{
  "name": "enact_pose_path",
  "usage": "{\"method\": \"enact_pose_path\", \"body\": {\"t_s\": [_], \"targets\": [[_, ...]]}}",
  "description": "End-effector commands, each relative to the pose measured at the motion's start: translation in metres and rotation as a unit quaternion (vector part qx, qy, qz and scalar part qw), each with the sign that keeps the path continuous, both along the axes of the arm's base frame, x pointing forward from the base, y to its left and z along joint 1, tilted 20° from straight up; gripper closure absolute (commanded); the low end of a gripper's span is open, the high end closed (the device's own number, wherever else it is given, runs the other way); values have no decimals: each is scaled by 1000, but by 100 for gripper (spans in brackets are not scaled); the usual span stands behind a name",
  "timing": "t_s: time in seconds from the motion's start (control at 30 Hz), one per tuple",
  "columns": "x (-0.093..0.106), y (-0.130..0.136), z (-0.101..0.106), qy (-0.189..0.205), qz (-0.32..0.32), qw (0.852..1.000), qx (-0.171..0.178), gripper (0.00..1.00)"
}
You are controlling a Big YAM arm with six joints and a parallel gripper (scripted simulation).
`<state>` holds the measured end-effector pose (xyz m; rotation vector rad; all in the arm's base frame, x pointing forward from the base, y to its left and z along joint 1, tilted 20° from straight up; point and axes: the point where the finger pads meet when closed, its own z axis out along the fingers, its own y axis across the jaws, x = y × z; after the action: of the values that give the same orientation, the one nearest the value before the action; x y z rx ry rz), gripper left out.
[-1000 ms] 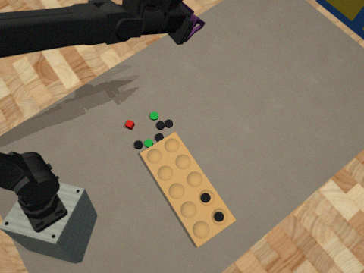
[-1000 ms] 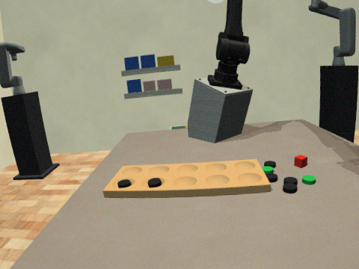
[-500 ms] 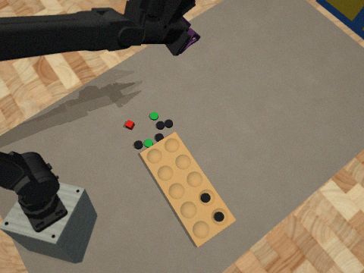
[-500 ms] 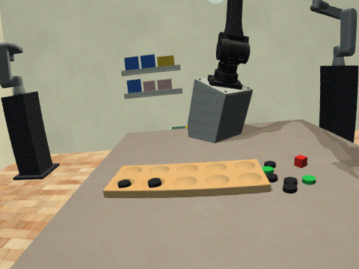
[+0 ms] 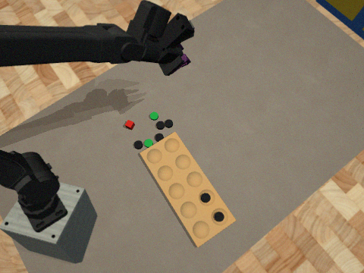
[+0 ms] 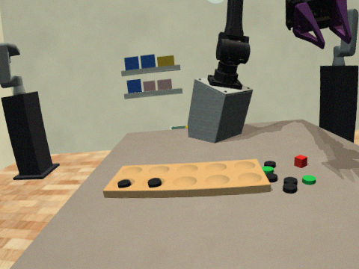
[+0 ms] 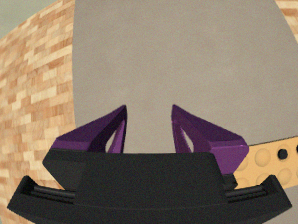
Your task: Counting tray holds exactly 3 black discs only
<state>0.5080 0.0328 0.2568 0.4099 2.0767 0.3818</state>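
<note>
The tan counting tray lies flat on the grey table, and also shows in the exterior view. Two black discs rest in pockets at its end farthest from the loose pieces; the other pockets are empty. Several loose black discs lie by the tray's other end. My gripper hangs high above the table, beyond the loose pieces. Its purple fingers stand apart with nothing between them. A corner of the tray shows in the wrist view.
Two green discs and a red cube lie among the loose black discs; one green disc touches the tray's end. The grey robot base block stands at the middle of one table edge. Black pedestals with grey robot arms flank the table.
</note>
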Motion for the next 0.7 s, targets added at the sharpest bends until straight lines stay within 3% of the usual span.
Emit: {"method": "enact_pose_path", "body": {"t_s": [0.0,0.07,0.1,0.27,0.3,0.43,0.47,0.63,0.67], "targets": [[4,-4,38,-39,-12,999,18,55],[4,-4,38,-39,-12,999,18,55],[-10,9,-29,43,-16,998,47,55],[-7,0,-25,34,-25,998,47,55],[-21,13,-58,84,-30,993,75,55],[-17,5,-54,73,-38,994,76,55],[-34,16,-84,122,-45,986,100,55],[-33,11,-84,120,-51,986,101,55],[-25,8,-54,81,-51,990,104,55]]}}
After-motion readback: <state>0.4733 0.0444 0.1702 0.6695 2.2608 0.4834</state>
